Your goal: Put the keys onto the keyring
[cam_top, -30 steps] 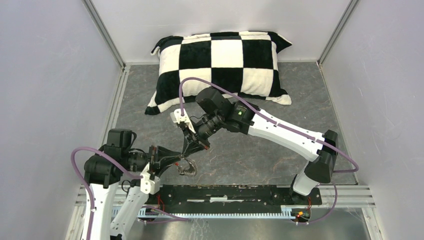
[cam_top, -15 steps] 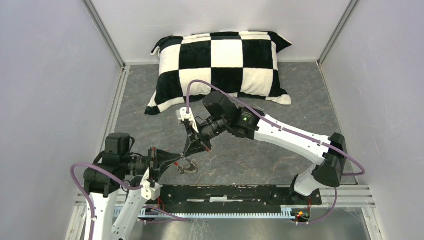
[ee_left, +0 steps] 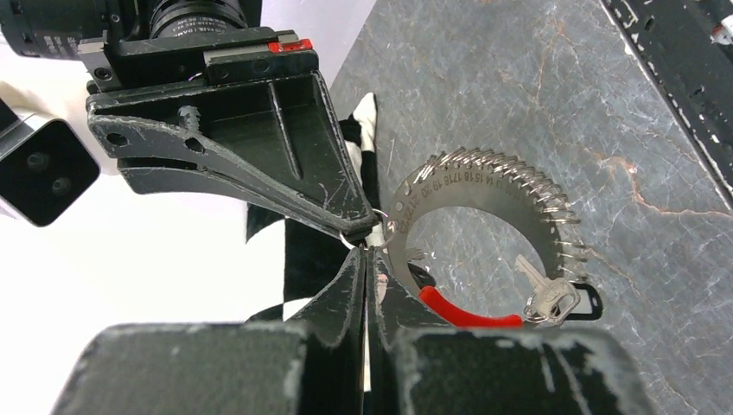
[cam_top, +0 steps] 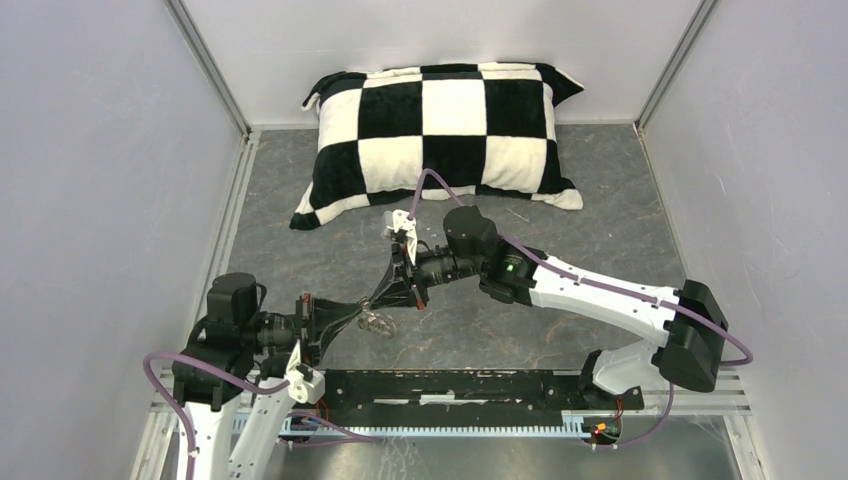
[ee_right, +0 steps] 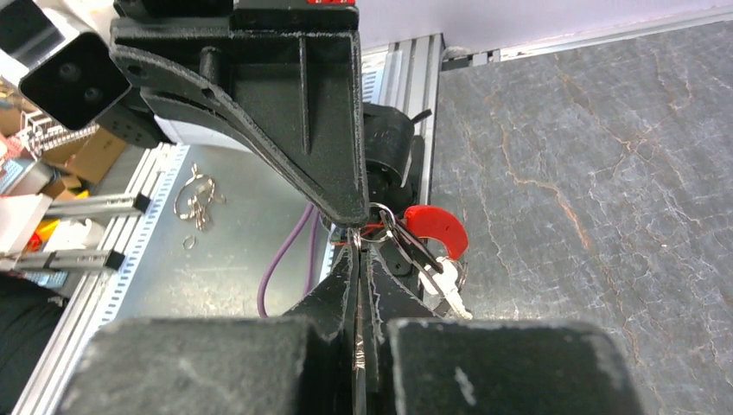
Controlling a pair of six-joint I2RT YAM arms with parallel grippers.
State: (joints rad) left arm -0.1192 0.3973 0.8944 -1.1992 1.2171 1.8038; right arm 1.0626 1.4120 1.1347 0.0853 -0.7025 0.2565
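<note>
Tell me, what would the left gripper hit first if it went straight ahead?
Likely the right gripper; its tips nearly touch the left gripper where both pinch the keyring.

A black-and-white checkered pillow [cam_top: 440, 130] lies at the grey marbled table's [cam_top: 600, 200] far side.

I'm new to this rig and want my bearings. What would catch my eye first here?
The black-and-white checkered pillow at the far edge of the table stands out most. Toward the near edge, the left gripper and right gripper meet tip to tip, both pinched shut at one end of the keyring. Its red sleeve and the keys sit on the opposite stretch.
</note>
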